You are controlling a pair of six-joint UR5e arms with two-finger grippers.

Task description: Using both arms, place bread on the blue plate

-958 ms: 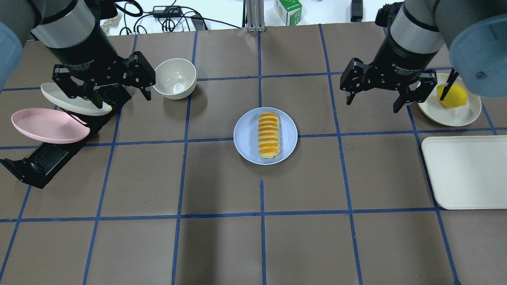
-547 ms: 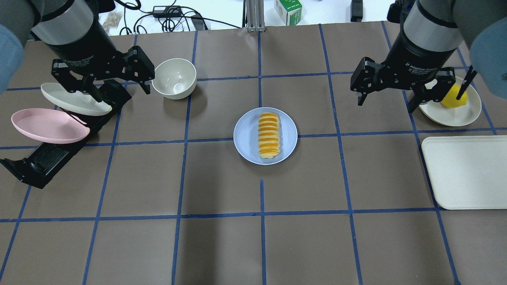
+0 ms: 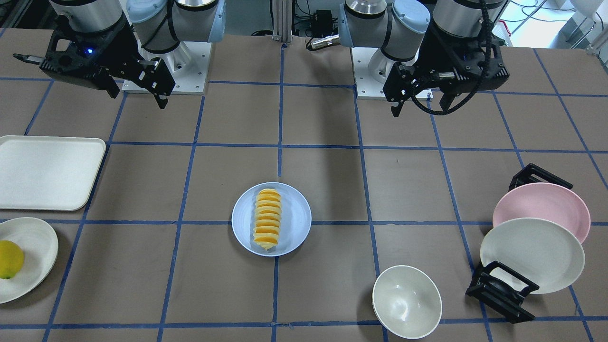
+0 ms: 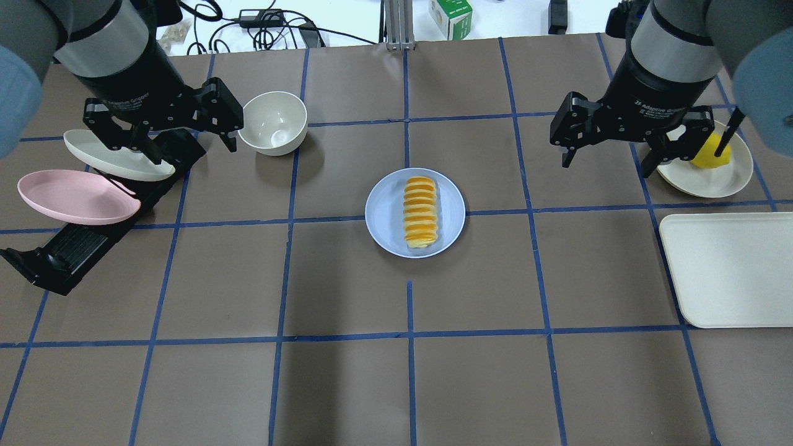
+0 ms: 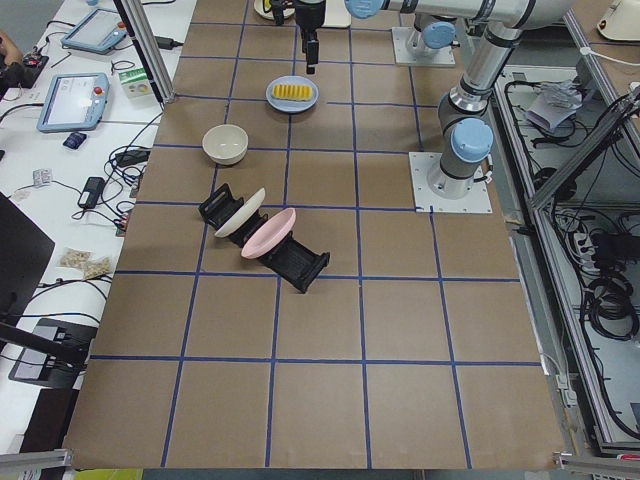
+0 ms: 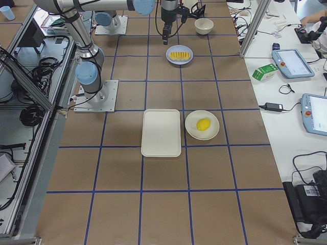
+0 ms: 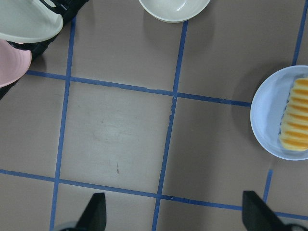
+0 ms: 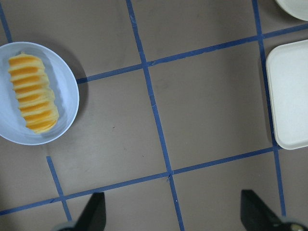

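Observation:
The bread (image 4: 420, 212), a ridged orange-yellow loaf, lies lengthwise on the blue plate (image 4: 381, 214) at the table's middle. Both also show in the front view, bread (image 3: 267, 218) on plate (image 3: 297, 218). My left gripper (image 4: 189, 150) is open and empty, hovering far left of the plate near the white bowl. My right gripper (image 4: 605, 168) is open and empty, hovering far right of the plate. The left wrist view shows the plate (image 7: 269, 115) at its right edge. The right wrist view shows the bread (image 8: 32, 94) at its left.
A white bowl (image 4: 273, 122) stands beside the left gripper. A black rack (image 4: 74, 248) holds a pink plate (image 4: 74, 197) and an off-white plate (image 4: 114, 155). A lemon (image 4: 712, 152) sits on an off-white plate (image 4: 706, 179) at the right, with a cream tray (image 4: 731, 269) in front of it.
My right gripper has moved further right, away from the plate, toward the lemon's plate. My left gripper has shifted only slightly. The bread and the blue plate have not moved.

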